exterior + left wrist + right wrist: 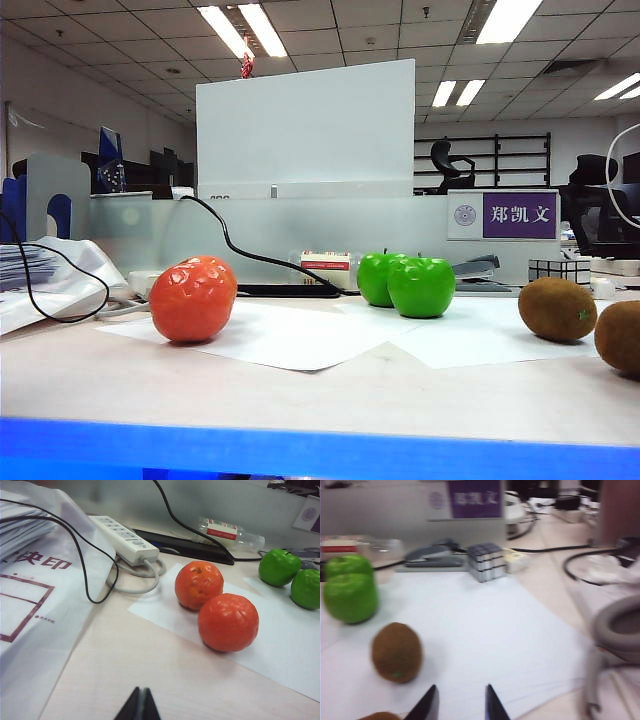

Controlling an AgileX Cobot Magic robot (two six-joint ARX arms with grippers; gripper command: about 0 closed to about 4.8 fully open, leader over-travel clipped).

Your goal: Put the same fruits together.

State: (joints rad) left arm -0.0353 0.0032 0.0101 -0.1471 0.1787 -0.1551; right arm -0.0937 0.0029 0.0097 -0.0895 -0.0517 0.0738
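- In the table camera's view, one orange (194,298) sat on white paper (300,340); my left wrist camera showed a second orange (198,584) touching the first orange (228,622), so they were paired.
- My left gripper (139,706) hung low over bare table short of the oranges, its fingers pressed together on nothing.
- Two green apples (408,282) stood touching at mid-table, ahead of a lying plastic bottle (229,532) and a black cable (175,517).
- A white power strip (122,539) and a printed plastic bag (35,605) crowded the oranges' left.
- My right gripper (459,705) hovered over the paper with fingers spread and empty.
- One kiwi (396,652) lay beside those fingers; the brown edge (380,716) closer in was probably the second kiwi, though the view blurred.
- A stapler (432,555) and cube puzzle (487,561) sat behind.
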